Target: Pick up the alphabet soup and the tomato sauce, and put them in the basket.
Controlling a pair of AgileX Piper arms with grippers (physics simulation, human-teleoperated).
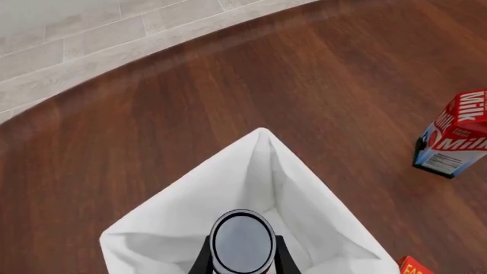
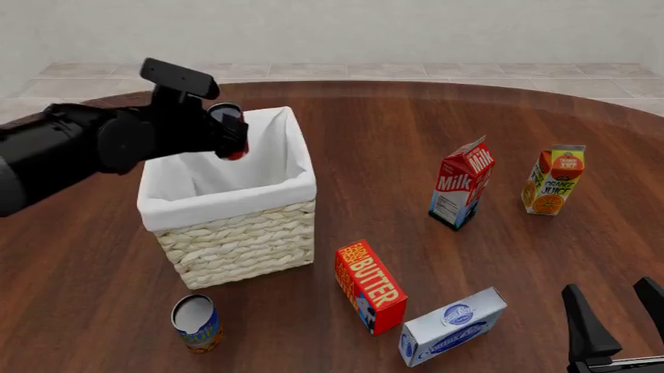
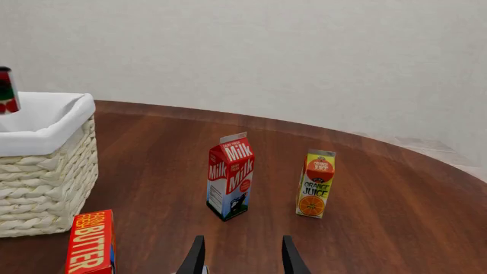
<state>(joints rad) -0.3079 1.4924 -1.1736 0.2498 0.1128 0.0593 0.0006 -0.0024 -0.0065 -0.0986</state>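
The tomato sauce point(image 2: 227, 124), a red-labelled can with a grey top point(image 1: 242, 241), hangs over the back left part of the basket point(image 2: 245, 242). My left gripper point(image 2: 230, 140) is shut on it, one dark finger on each side. The can's red edge point(image 3: 6, 91) shows above the basket's white lining point(image 3: 42, 123). In the left wrist view that lining point(image 1: 182, 200) lies directly below the can. The alphabet soup point(image 2: 196, 323), blue and orange, stands upright on the table in front of the basket. My right gripper point(image 2: 617, 315) is open near the table's front right corner, holding nothing.
A milk carton point(image 2: 462, 183) and an orange juice carton point(image 2: 553, 180) stand to the right of the basket. A red butter box point(image 2: 368, 286) and a blue-and-white box point(image 2: 452, 325) lie in front, between the basket and the right gripper.
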